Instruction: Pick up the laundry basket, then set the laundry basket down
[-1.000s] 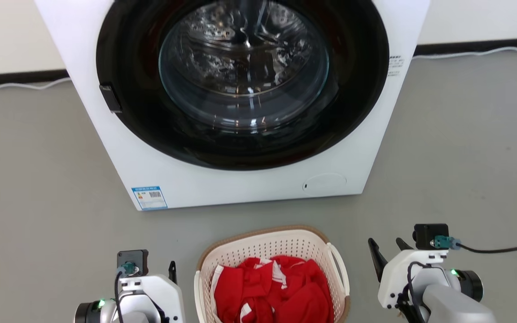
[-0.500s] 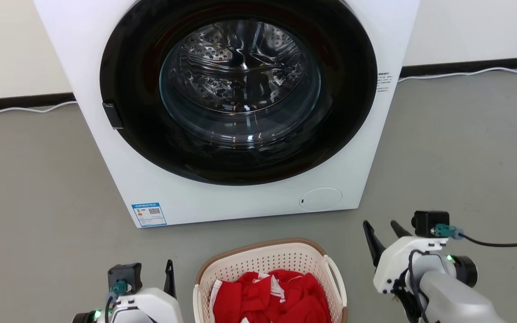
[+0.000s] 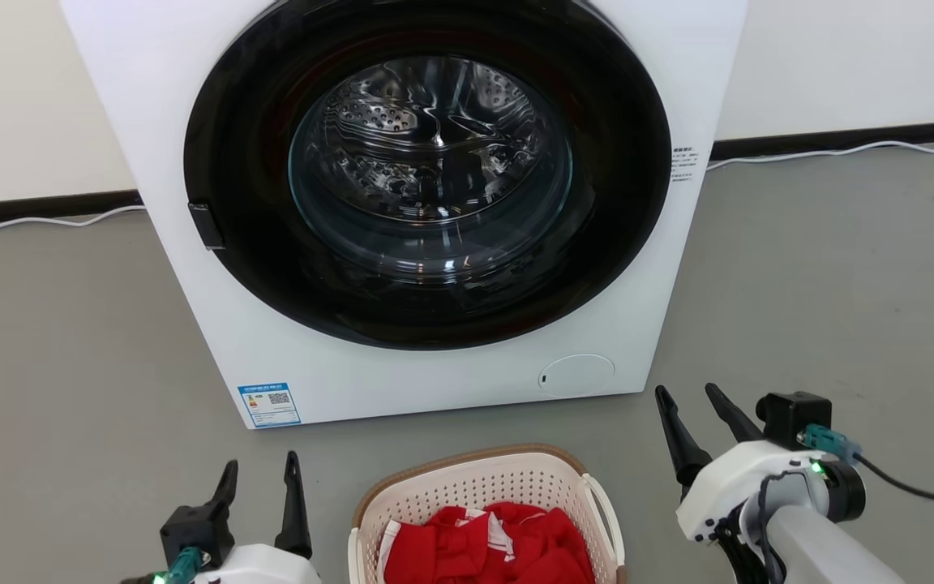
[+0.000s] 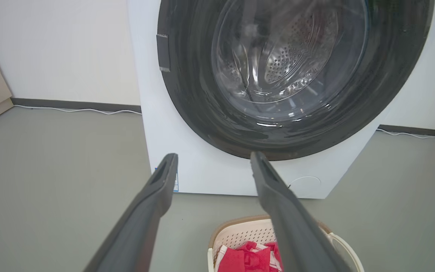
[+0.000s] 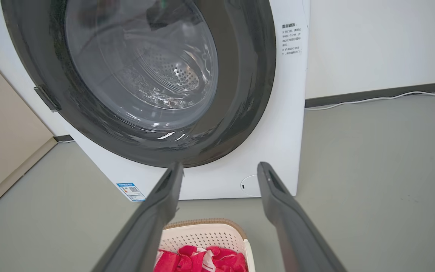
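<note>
My left gripper [image 3: 262, 464] has its two dark fingers spread wide with nothing between them, and my right gripper [image 3: 687, 393] is just as wide and just as empty. They flank the laundry basket [image 3: 475, 489] without touching it. The basket sits on the grey floor [image 3: 70, 365] between my arms, near the front of the washing machine [image 3: 402, 381]. Both grippers point toward the machine rather than at the basket's sides, so I judge the main risk to be a poor hold: fingers closing on the thin perforated wall instead of a handle could slip. One side rising first would tilt the basket and spill the red clothes [image 3: 516, 539]. A forward swing might also knock the machine. The basket is cream-white plastic with rows of small holes, rounded corners and a brown woven-look rim. A white handle [image 3: 606, 511] loops out on its right; the left one I cannot make out. The clothes lie heaped inside.
</note>
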Controlling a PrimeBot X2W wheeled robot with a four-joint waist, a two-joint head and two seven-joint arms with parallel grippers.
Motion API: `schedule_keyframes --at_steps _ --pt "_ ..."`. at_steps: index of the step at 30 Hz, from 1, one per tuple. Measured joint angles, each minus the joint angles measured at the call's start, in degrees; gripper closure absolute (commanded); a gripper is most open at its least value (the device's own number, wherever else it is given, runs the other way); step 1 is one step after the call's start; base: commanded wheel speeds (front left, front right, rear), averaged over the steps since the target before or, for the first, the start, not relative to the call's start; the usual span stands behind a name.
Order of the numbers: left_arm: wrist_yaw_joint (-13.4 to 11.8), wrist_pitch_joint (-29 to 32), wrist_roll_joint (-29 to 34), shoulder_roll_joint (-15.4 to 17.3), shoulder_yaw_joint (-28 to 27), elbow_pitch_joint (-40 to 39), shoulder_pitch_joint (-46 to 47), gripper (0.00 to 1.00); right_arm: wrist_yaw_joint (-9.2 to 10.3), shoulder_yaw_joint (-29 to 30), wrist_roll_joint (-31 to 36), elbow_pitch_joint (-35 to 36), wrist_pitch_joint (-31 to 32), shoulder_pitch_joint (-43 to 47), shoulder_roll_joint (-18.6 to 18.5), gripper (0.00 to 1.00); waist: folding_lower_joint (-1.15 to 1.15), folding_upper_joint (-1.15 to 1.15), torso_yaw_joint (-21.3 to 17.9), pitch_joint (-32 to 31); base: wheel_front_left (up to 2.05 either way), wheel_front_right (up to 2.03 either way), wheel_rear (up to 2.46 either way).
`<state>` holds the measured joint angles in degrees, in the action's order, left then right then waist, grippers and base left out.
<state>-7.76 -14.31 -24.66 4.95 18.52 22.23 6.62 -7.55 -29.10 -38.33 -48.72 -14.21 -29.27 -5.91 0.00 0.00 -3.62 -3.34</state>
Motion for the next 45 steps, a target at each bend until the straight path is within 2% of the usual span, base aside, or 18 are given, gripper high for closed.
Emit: schedule_keyframes --at_steps 8,17,30,45 --pt "2.82 -0.16 6.0 -1.88 -4.95 -6.64 -2.87 0.0 0.0 7.83 8.2 10.18 0.0 7.17 0.41 0.0 0.0 0.0 -0.38 -0.28 0.0 0.0 0.0" --pt "3.74 -0.16 7.77 -2.31 -7.26 -8.1 -5.25 0.0 0.0 14.24 15.35 18.49 0.0 13.04 0.92 0.0 0.0 0.0 -1.09 -0.64 0.0 0.0 0.0" --pt "3.65 -0.16 7.86 -2.35 -7.57 -9.18 -7.87 0.0 0.0 19.16 20.72 22.73 0.0 19.06 1.42 0.0 0.0 0.0 -0.97 -1.23 0.0 0.0 0.0" --pt "3.65 -0.16 7.89 -2.33 -7.6 -9.54 -10.99 0.0 0.01 21.09 22.5 23.51 0.0 21.49 1.49 0.0 0.0 0.0 -0.78 -1.63 0.0 0.0 0.0"
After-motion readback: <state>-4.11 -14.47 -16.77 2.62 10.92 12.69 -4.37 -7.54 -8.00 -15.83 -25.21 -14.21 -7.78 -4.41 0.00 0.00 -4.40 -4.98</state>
